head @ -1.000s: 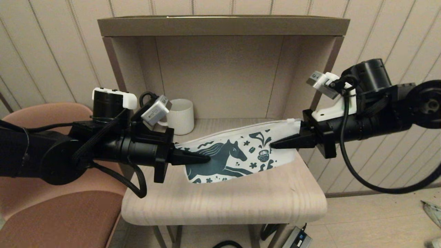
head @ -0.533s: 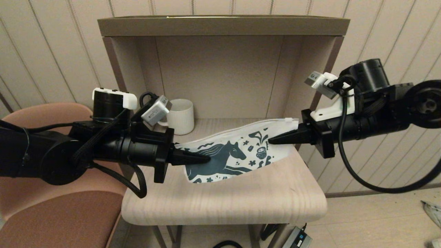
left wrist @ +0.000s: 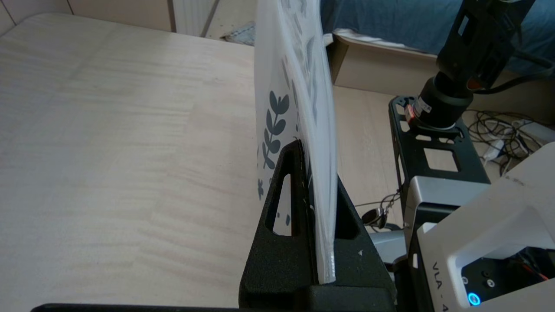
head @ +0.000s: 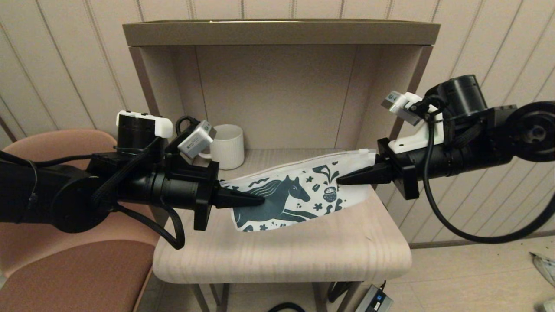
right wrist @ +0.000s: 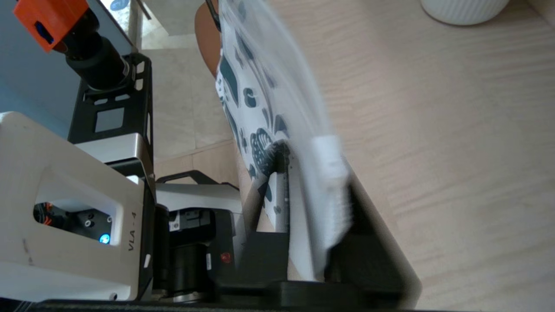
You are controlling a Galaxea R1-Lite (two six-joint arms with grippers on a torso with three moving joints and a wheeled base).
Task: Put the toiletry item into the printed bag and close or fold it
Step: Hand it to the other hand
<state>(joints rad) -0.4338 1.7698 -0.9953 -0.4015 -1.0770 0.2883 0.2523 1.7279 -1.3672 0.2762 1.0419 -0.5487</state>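
The printed bag [head: 295, 195], white with a teal horse, hangs stretched on edge just above the table between both grippers. My left gripper [head: 260, 200] is shut on the bag's left end, and the left wrist view shows that gripper [left wrist: 314, 160] clamping the bag's [left wrist: 299, 86] edge. My right gripper [head: 340, 180] is shut on the right end, below the white zip slider [head: 366, 151]. In the right wrist view this gripper [right wrist: 312, 156] pinches the bag [right wrist: 251, 86] by the slider [right wrist: 331, 173]. The toiletry item is not visible.
A white ribbed mug [head: 226, 146] stands at the back left of the wooden table [head: 282, 255], inside the alcove with side walls and a top shelf [head: 277, 32]. A brown chair [head: 65, 268] is at the left. Cables and a power brick [head: 375, 299] lie on the floor.
My right gripper has shifted slightly left, and the bag's right end rose, rumpled and then smoothed out again. The left gripper has stayed still.
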